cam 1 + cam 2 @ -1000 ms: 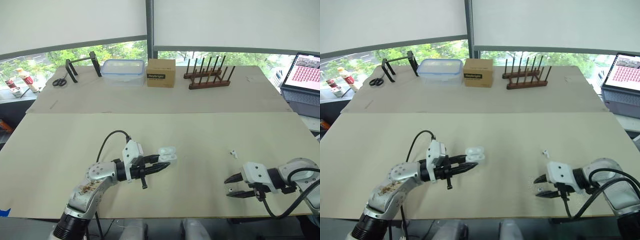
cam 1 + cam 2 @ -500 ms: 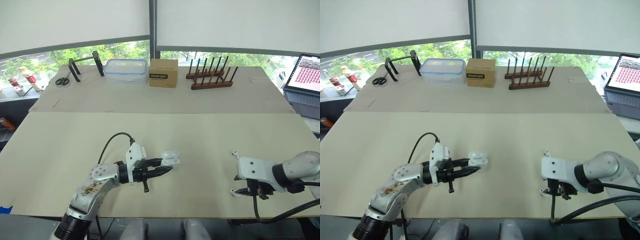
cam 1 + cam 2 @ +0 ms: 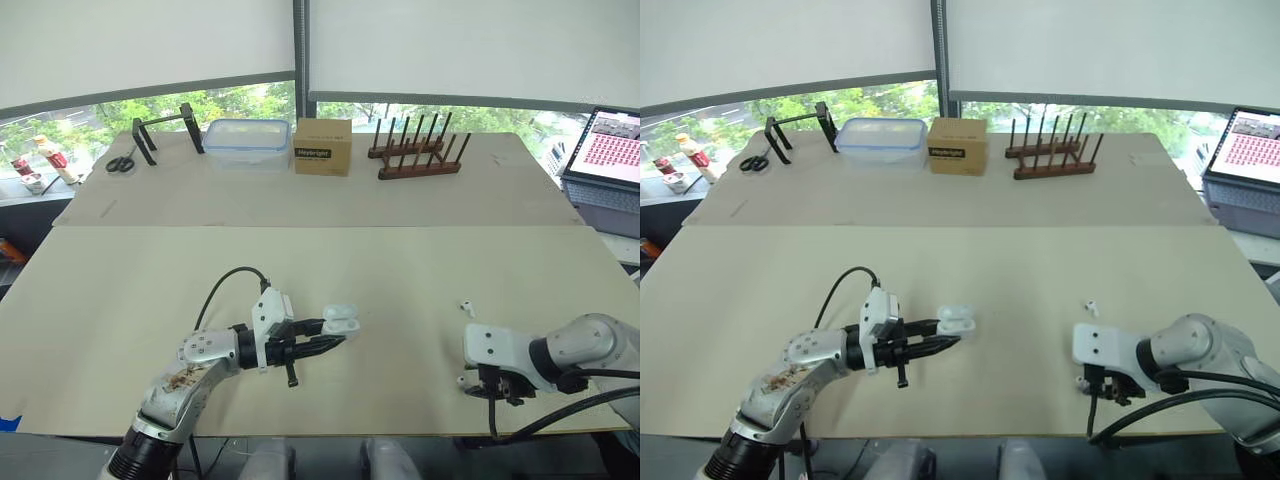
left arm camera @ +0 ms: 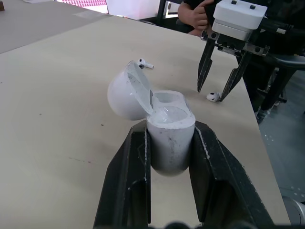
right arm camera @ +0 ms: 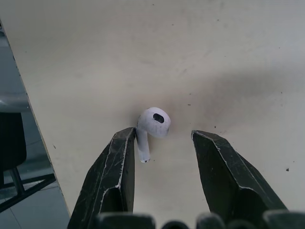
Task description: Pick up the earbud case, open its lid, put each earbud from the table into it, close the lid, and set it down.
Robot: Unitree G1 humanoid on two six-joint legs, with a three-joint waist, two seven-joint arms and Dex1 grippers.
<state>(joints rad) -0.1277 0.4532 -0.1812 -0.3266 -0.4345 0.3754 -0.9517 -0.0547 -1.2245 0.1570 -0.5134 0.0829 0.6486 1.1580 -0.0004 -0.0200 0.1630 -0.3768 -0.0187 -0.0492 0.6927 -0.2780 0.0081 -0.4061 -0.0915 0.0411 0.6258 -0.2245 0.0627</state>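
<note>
Earbud case (image 4: 167, 131) was in the L gripper (image 3: 338, 328), jaws closed on its lower body, above the table (image 3: 120, 300) at abt 9 o'clock from the R gripper (image 5: 159, 136). The lid (image 4: 125, 93) was already swung open and leaned back. I judge the grip was low on the body for this reason: the lid stays free and the wells, which looked empty, face up to receive the buds.

R gripper pointed straight down at the table edge, approx. half open, holding nothing. Its fingers stood on both sides of the near earbud (image 5: 152, 121). One finger was just beside the stem; contact I could not tell. A top-down pose fits such a small thing lying flat, so the pinch was probably the next step. The second earbud (image 3: 466, 307) lay at 12 o'clock from this gripper, untouched.

Vs. 1 s before: R gripper then was tilted, tips toward 9 o'clock, off the bud. It had since turned down and shifted over it. L gripper and case kept nearly the same place; the small shift was the arm's own motion.
</note>
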